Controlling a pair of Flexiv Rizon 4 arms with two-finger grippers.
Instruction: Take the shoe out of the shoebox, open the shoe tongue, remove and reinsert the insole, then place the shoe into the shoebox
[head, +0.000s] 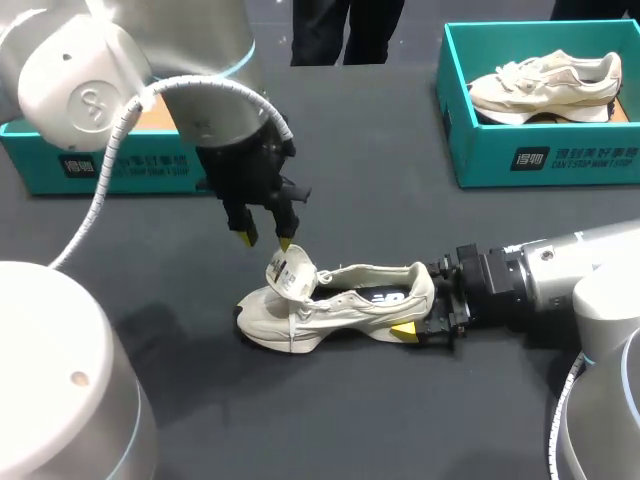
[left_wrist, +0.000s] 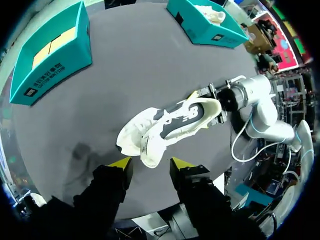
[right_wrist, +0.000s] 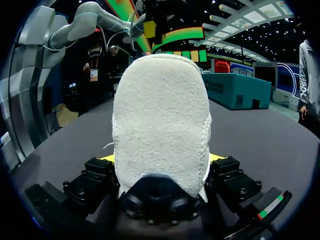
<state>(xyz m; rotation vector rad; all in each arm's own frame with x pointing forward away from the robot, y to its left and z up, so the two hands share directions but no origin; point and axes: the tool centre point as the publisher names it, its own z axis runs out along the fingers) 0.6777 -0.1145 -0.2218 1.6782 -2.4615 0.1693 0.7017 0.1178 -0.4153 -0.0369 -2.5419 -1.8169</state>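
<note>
1. A cream-white shoe with a thick sole is being seen standing on its sole near the middle of the dark table. Its toe is pointing toward the left arm's side.
2. Its tongue is being shown lifted up and bent forward over the laces, with a label on its inner side. The dark insole is being seen through the open top of the shoe.
3. The heel is being gripped by the right gripper, which is reaching in low over the table. In the right wrist view the heel of the shoe is filling the space ahead, and a yellow tip is being pressed against each side of it.
4. The left gripper is being held just above the tongue, pointing down. Its fingers are spread apart and nothing is being held by them. In the left wrist view the end of the tongue is lying just ahead of the gap between the fingers.
5. A teal left shoebox is standing open at the far left edge of the table. A teal right shoebox is standing open at the far right, with a second shoe lying in it.
6. The held shoe is being kept well apart from both boxes, and dark table is showing on every side of it.
</note>
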